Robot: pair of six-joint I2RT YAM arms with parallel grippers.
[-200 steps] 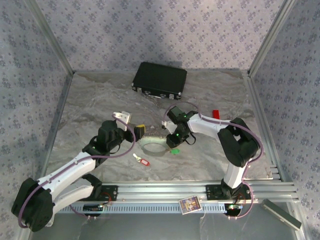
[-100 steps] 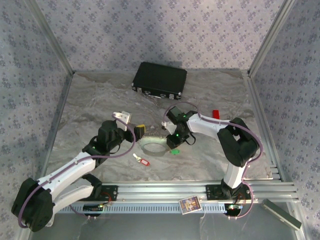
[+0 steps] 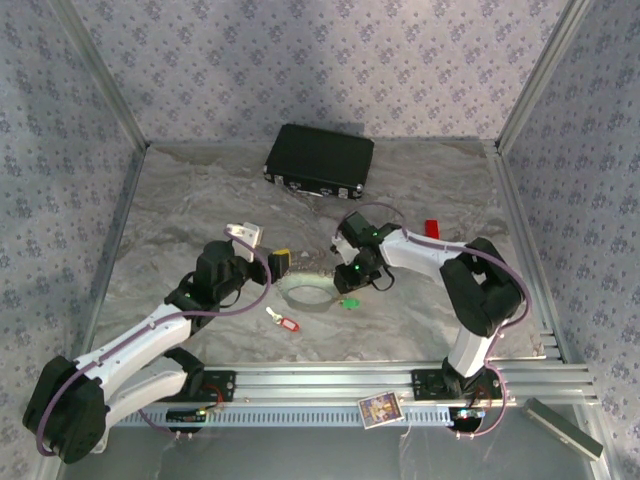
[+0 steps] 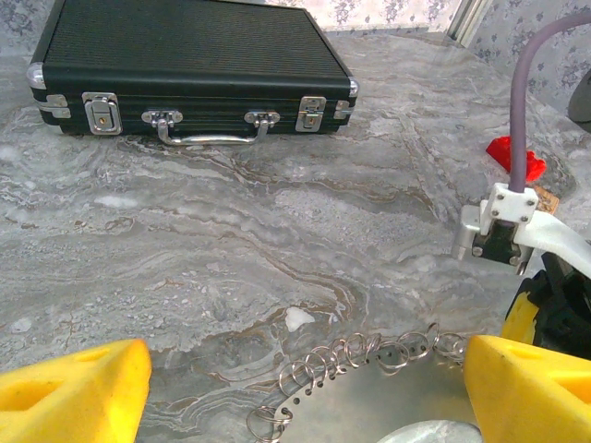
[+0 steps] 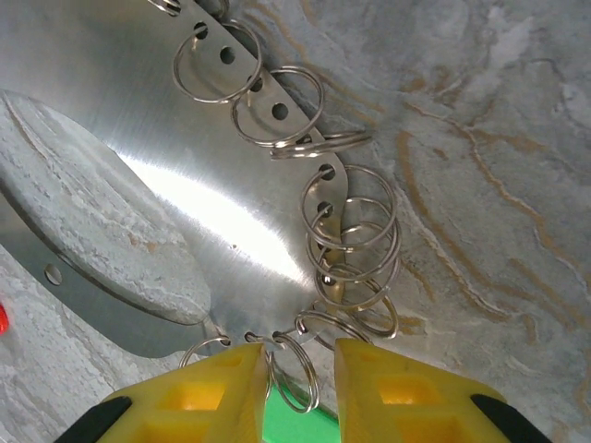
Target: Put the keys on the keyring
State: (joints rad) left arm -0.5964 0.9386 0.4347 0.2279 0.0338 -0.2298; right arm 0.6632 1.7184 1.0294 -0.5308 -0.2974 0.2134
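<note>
The keyring (image 3: 308, 292) is a flat pale metal loop lying mid-table, its rim hung with several small split rings (image 5: 349, 231). My right gripper (image 3: 347, 285) points down at its right edge. Its yellow fingers (image 5: 199, 397) stand apart, with one small ring (image 5: 309, 374) loose in the gap and nothing pinched. The green-tagged key (image 3: 349, 302) lies just below, its tag (image 5: 300, 426) showing between the fingers. The red-tagged key (image 3: 287, 322) lies on the table near the ring's front left. My left gripper (image 3: 280, 264) hovers at the ring's left side, wide open and empty, its fingers well above the table.
A black case (image 3: 320, 160) lies shut at the back of the table, its latches facing me (image 4: 189, 65). A red block (image 3: 432, 227) sits to the right behind the right arm. A small card (image 3: 379, 409) leans on the front rail. Patterned walls close in three sides.
The right gripper's fingers have spread apart a little and the wrist has edged slightly right. The keys, the keyring and the left arm have stayed put.
</note>
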